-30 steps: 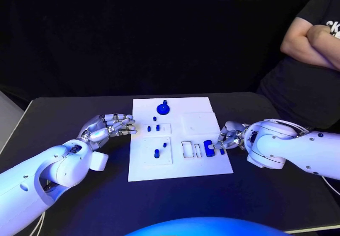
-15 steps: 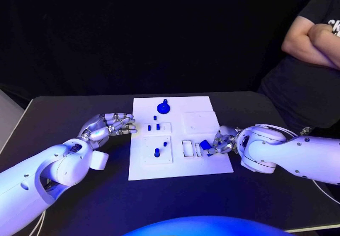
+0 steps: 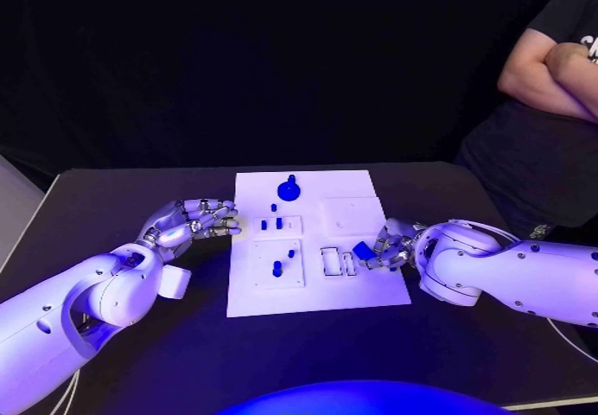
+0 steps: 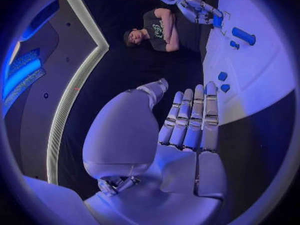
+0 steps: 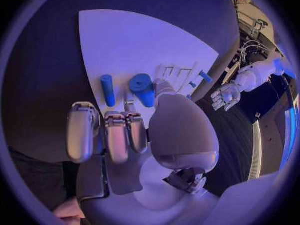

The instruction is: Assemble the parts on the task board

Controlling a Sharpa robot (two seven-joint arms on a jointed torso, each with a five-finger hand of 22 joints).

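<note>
Right hand (image 3: 389, 245) pinches a thick blue cylinder part (image 3: 363, 252) just above the task board (image 3: 312, 298) near its right edge, a thinner blue rod (image 5: 107, 90) lying beside it; left hand (image 3: 189, 223) hovers empty, fingers loosely apart, off the board's left edge.

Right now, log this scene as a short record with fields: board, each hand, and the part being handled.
board: white task board at the middle of the black table
right hand: right hand over the board's right edge, fingers holding a blue part
left hand: left hand beside the board's left edge, holding nothing
other parts: blue knob at the far end
</note>
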